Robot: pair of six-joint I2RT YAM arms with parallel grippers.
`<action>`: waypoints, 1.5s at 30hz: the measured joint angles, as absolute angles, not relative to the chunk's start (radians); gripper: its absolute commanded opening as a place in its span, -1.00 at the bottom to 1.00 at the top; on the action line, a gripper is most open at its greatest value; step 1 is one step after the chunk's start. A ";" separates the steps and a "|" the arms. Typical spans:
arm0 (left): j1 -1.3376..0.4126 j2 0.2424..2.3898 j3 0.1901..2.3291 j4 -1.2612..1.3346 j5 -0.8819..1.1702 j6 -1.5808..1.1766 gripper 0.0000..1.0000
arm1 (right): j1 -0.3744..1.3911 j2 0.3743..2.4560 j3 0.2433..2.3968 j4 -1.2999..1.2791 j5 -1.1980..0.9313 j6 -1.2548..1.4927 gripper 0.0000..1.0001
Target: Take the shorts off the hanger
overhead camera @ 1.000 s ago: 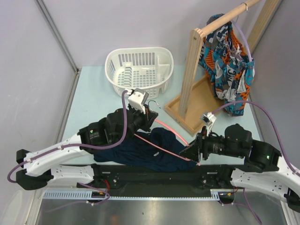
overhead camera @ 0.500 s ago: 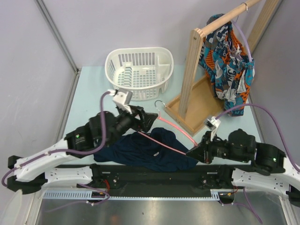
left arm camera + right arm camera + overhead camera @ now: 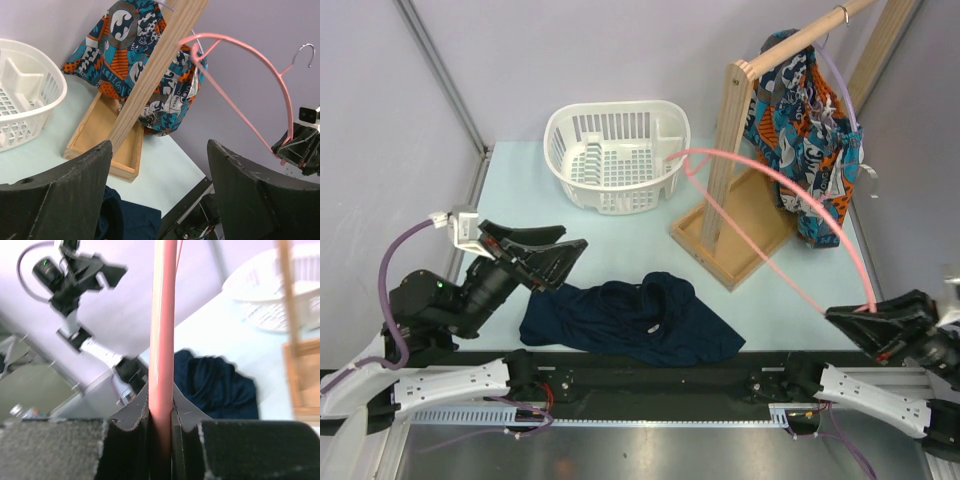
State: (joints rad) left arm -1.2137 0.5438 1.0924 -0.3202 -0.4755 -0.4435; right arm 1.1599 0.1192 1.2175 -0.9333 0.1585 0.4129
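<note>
At the upper right of the top view, the wooden rack (image 3: 725, 150) carries the shorts (image 3: 810, 150), not yet off the hanger (image 3: 840, 85), of which only a lavender sliver shows. A navy garment (image 3: 630, 320) lies at bottom centre. The right gripper (image 3: 855, 322), lower right, pinches a pink hanger (image 3: 790, 195). The left gripper (image 3: 565, 262), at left, gapes empty. Likely next: park the pink hanger, then reach for the shorts.

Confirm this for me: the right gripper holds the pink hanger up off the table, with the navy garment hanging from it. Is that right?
Not quite. The right gripper does hold the pink hanger up off the table, but the navy garment is not hanging from it. It lies crumpled on the table, as the top external view shows.
</note>
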 measured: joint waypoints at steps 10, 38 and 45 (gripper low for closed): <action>-1.214 0.503 1.062 -0.347 -0.503 -0.457 0.61 | 1.017 0.045 1.338 -0.997 0.321 0.314 -1.00; -1.214 0.496 1.023 -0.420 -0.495 -0.527 0.60 | 1.087 0.762 1.309 -1.129 0.797 0.447 -1.00; -1.214 0.435 1.013 -0.459 -0.498 -0.551 0.61 | 0.633 0.929 1.398 -0.996 0.527 0.306 -1.00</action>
